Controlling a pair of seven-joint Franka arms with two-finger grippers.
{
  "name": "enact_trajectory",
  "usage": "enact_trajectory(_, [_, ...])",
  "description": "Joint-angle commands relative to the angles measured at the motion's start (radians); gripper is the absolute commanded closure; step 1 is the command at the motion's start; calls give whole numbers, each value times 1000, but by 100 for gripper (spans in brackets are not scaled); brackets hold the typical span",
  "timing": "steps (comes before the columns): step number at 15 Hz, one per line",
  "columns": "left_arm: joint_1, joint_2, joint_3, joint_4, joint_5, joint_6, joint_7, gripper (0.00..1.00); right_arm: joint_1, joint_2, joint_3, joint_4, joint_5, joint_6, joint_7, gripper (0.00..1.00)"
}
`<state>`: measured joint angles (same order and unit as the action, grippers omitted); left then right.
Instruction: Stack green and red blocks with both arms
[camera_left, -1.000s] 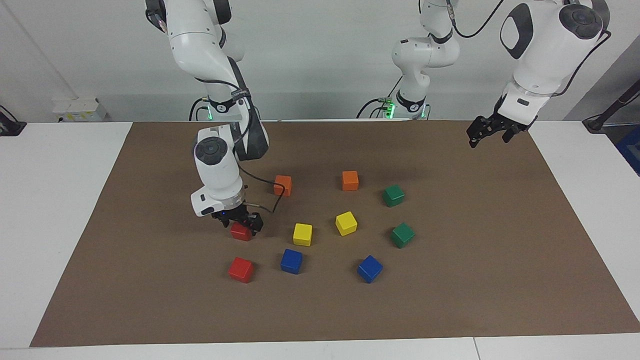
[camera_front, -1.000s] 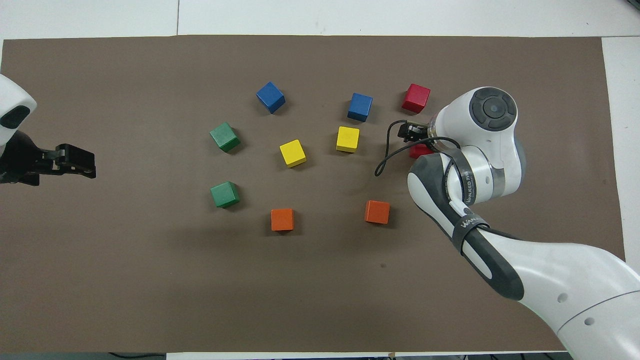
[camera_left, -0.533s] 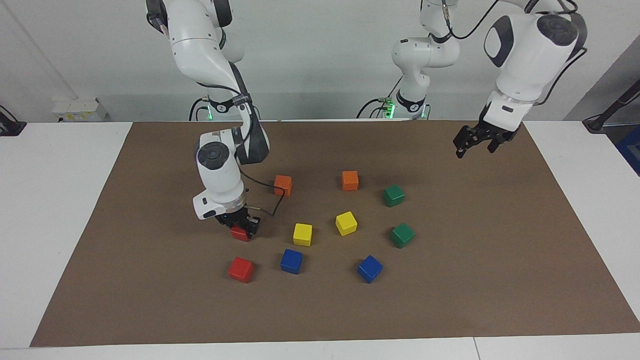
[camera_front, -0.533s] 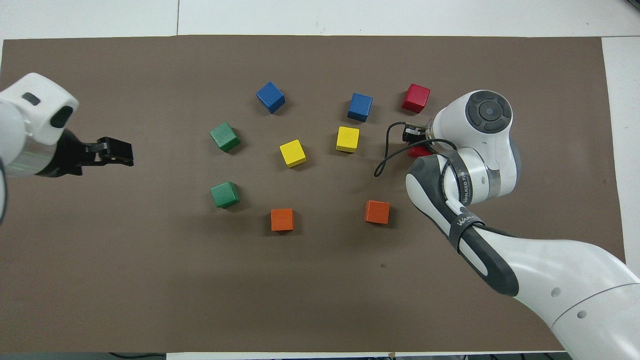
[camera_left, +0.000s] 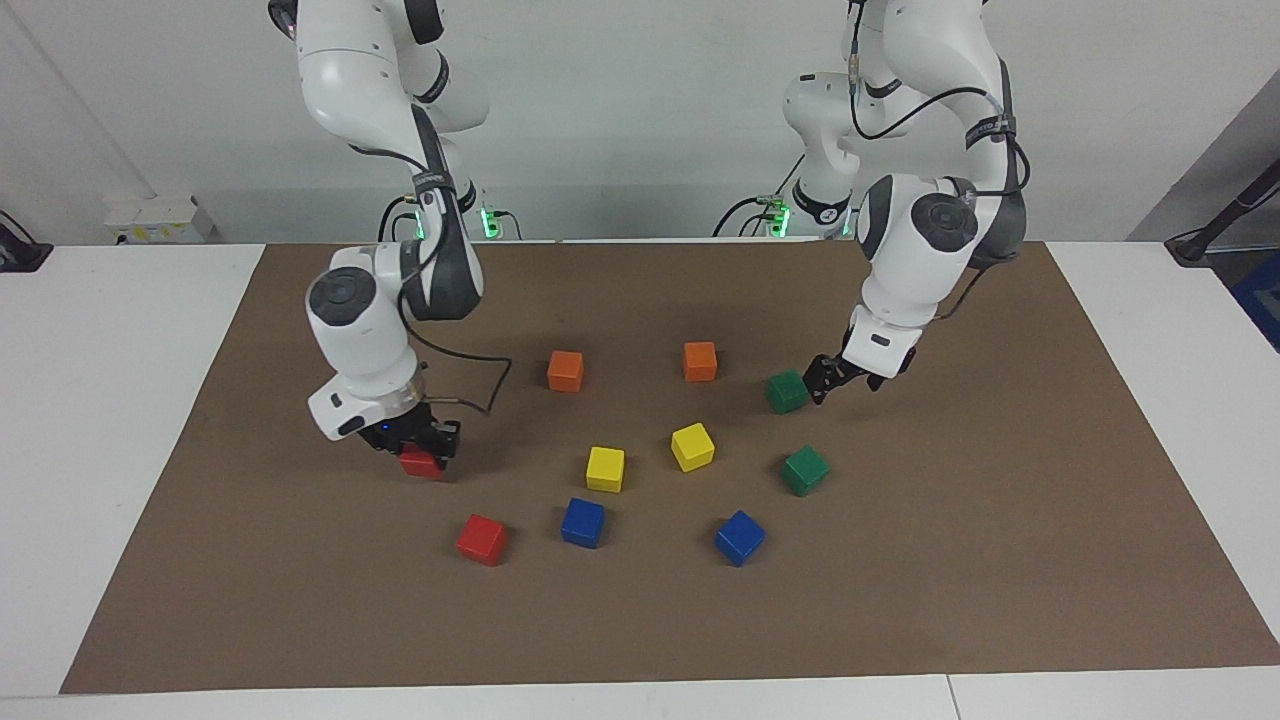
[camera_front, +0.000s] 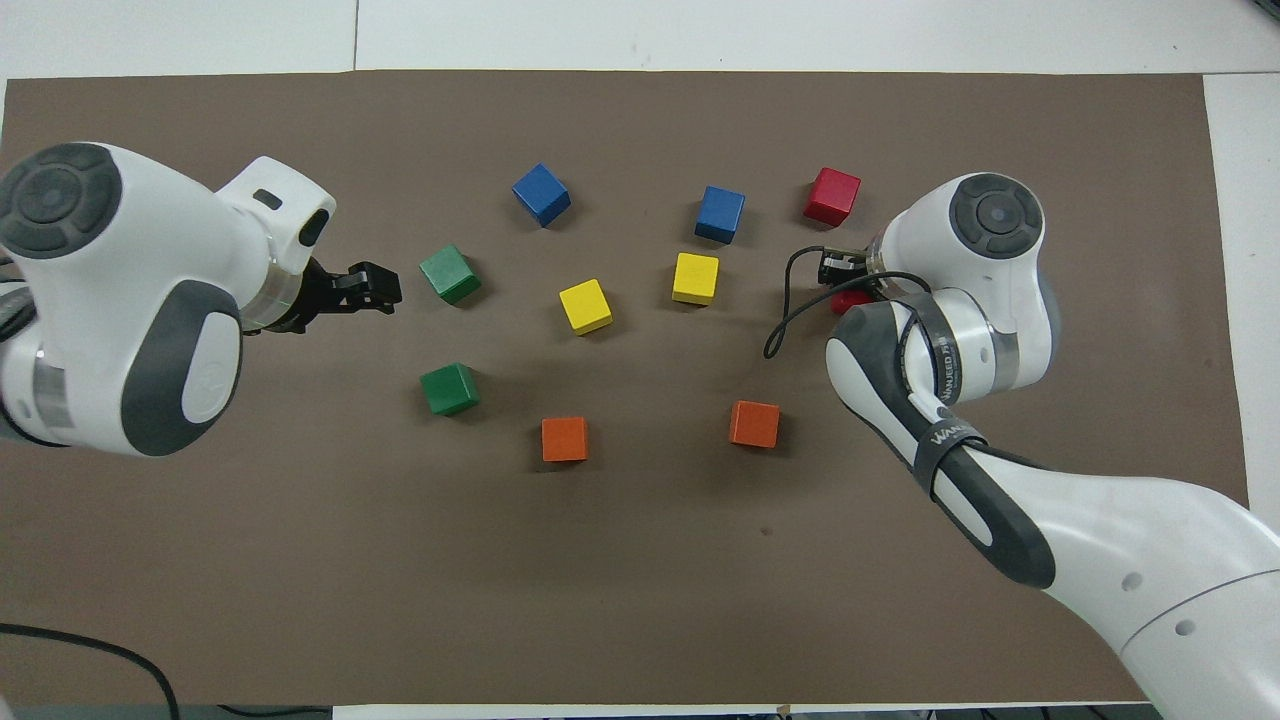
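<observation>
My right gripper (camera_left: 421, 447) is shut on a red block (camera_left: 420, 463), held low over the brown mat; from overhead only a sliver of that red block (camera_front: 851, 299) shows under the right gripper (camera_front: 838, 272). The other red block (camera_left: 482, 539) (camera_front: 832, 196) lies on the mat farther from the robots. Two green blocks sit toward the left arm's end, one (camera_left: 787, 391) (camera_front: 449, 389) nearer to the robots than the other (camera_left: 805, 470) (camera_front: 449, 274). My left gripper (camera_left: 838, 381) (camera_front: 372, 289) hangs open and holds nothing, beside the green blocks on the left arm's side.
Two orange blocks (camera_left: 565, 371) (camera_left: 700, 361), two yellow blocks (camera_left: 605, 468) (camera_left: 692, 446) and two blue blocks (camera_left: 582, 522) (camera_left: 739, 537) lie in the middle of the mat (camera_left: 1000, 560). A black cable (camera_left: 480, 385) loops from the right wrist.
The right gripper shut on the red block and carried it toward the right arm's end. The left arm swung down from the mat's edge to the green blocks.
</observation>
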<state>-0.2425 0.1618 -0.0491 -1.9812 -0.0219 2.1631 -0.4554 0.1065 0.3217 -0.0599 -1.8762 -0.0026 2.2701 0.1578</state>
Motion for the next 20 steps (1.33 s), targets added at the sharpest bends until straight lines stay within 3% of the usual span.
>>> enact_trajectory(1, [-52, -4, 15, -70, -10, 81, -54, 0, -103, -52, 15, -89, 1, 32, -168, 100])
enact_trajectory(6, [-110, 45, 15, -126, -10, 165, -167, 0, -136, -43, 14, -153, 1, 143, -211, 100])
enact_trajectory(11, [-116, 61, 15, -163, -10, 182, -164, 0, -157, -12, 15, -193, 3, 230, -254, 100])
enact_trajectory(12, [-121, 56, 15, -180, -9, 190, -166, 25, -159, -4, 15, -193, 3, 238, -254, 100])
enact_trajectory(13, [-129, 53, 15, -186, -9, 181, -166, 65, -156, -3, 14, -193, 3, 249, -253, 100])
enact_trajectory(14, [-130, 48, 17, -188, -9, 161, -163, 100, -156, -3, 14, -193, 4, 250, -253, 40])
enact_trajectory(15, [-130, 47, 15, -188, -9, 134, -163, 100, -157, -3, 15, -190, 4, 249, -254, 0])
enact_trajectory(18, [-72, 7, 21, -170, -9, 59, -9, 100, -140, -3, 14, -152, 4, 217, -250, 0])
enact_trajectory(20, [50, 2, 20, -122, -9, 6, 229, 100, -130, -3, 14, -48, 3, 78, -244, 0])
